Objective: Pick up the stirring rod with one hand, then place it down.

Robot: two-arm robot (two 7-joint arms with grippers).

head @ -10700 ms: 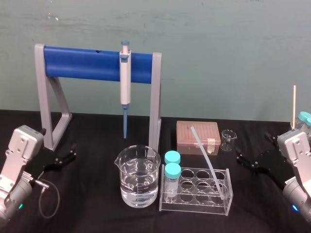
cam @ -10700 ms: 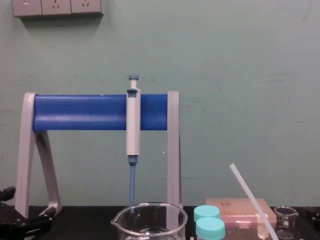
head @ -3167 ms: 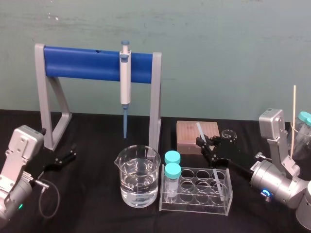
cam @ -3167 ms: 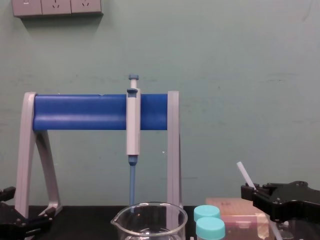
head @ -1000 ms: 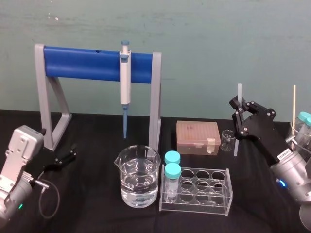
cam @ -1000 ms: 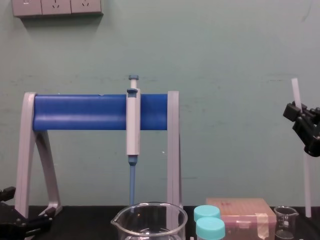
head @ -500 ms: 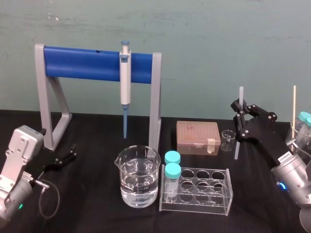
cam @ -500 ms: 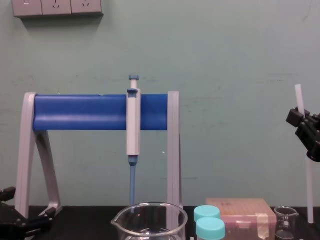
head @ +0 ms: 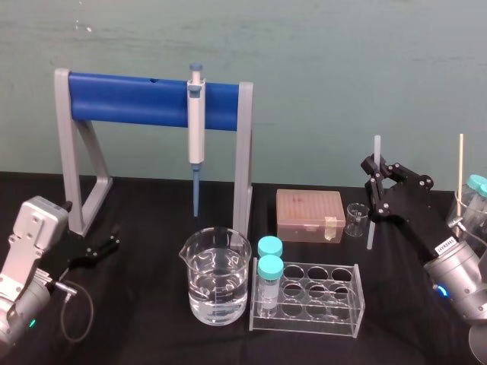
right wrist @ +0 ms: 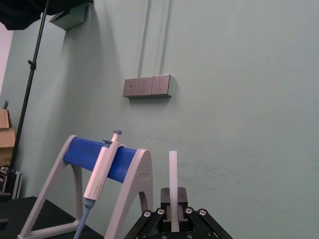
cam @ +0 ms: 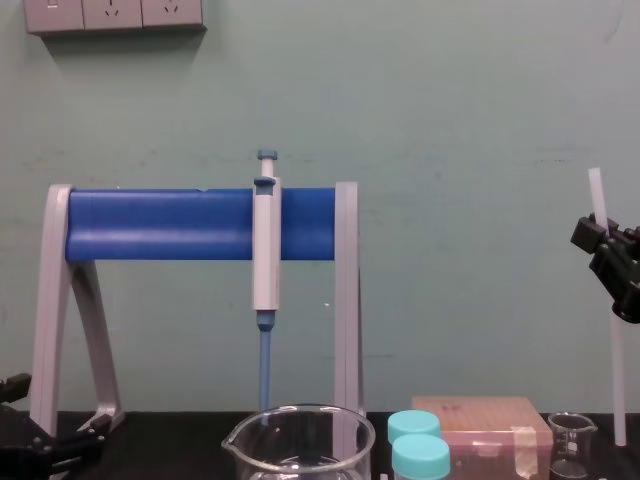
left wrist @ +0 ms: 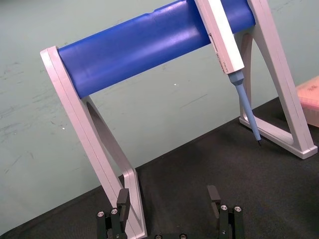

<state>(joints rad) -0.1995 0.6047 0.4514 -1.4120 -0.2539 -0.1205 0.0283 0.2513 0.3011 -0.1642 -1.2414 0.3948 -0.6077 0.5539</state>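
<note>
The stirring rod is a thin translucent white stick, held nearly upright just right of the small glass beaker. My right gripper is shut on its upper part, and a short length sticks out above the fingers. In the chest view the rod hangs at the right edge from the right gripper, its lower end a little above the table. The right wrist view shows the rod rising from between the shut fingers. My left gripper rests open at the far left, holding nothing; the left wrist view shows the left gripper with its fingers apart.
A grey and blue stand holds a pipette over a large beaker of water. In front stands a clear tube rack with two teal-capped tubes. A pink tip box lies behind it. A wooden stick stands at far right.
The right gripper is now holding still with the rod. Before that it lifted the rod out of the tube rack. The left arm has not moved.
</note>
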